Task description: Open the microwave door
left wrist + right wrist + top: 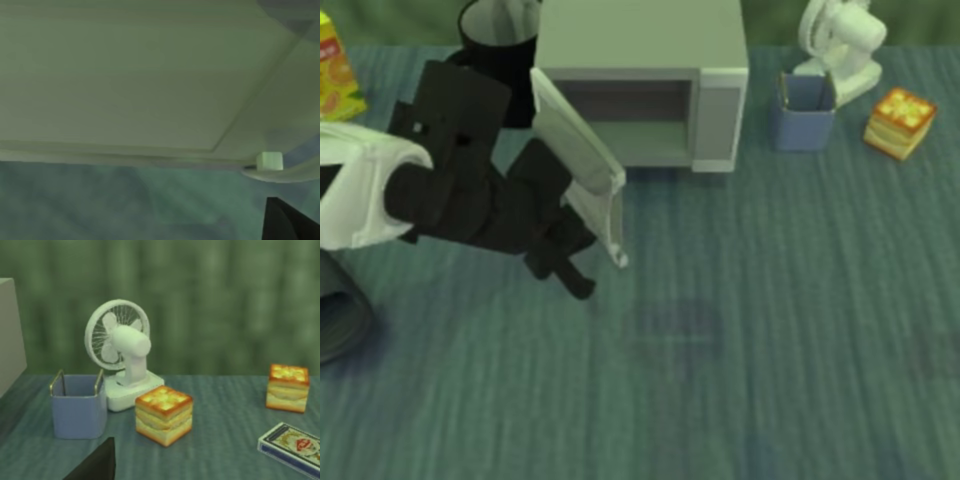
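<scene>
Microwave (640, 60) at the table's far edge; microwave door (575, 160) swung well out, cavity exposed. Left gripper (582, 262) at the door's free edge, finger state hidden — cannot tell. Best practice: follow the hinge arc, don't pull straight. Right arm out of frame.

A blue square cup (802, 120) stands beside a white fan (840, 45). A toasted sandwich block (899, 121) sits near them. A black mug (498, 35) stands far left.
</scene>
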### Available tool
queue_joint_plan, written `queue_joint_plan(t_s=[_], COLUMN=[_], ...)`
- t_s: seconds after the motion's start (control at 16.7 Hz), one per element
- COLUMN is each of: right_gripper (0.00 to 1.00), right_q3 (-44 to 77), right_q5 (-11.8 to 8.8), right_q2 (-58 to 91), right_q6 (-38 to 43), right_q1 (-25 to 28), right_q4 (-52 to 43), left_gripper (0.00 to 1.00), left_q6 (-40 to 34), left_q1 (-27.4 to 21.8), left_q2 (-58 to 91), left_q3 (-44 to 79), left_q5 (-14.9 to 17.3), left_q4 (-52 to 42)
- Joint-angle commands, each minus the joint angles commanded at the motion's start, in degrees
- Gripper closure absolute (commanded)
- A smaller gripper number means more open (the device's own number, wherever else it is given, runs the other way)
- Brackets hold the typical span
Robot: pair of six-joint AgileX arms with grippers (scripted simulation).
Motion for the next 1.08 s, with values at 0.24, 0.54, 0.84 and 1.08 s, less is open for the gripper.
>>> queue_joint_plan(t_s=[0.24,0.54,0.84,1.08], right_gripper=[0.00,0.00,0.00,0.00], right_q3=[0.0,0.0,0.0,0.0], right_q5=[0.0,0.0,0.0,0.0], right_q2=[0.0,0.0,0.0,0.0], right_q6=[0.0,0.0,0.0,0.0], right_q1=[0.0,0.0,0.0,0.0], right_q4=[0.0,0.0,0.0,0.0], left_gripper=[1.00,0.85,0.47,0.17], left_q6=[0.0,0.0,0.0,0.0], left_q1=[0.0,0.0,0.0,0.0], left_q2=[0.0,0.0,0.0,0.0], left_q3=[0.0,0.0,0.0,0.0], left_q5=[0.0,0.0,0.0,0.0], left_q4=[0.0,0.0,0.0,0.0])
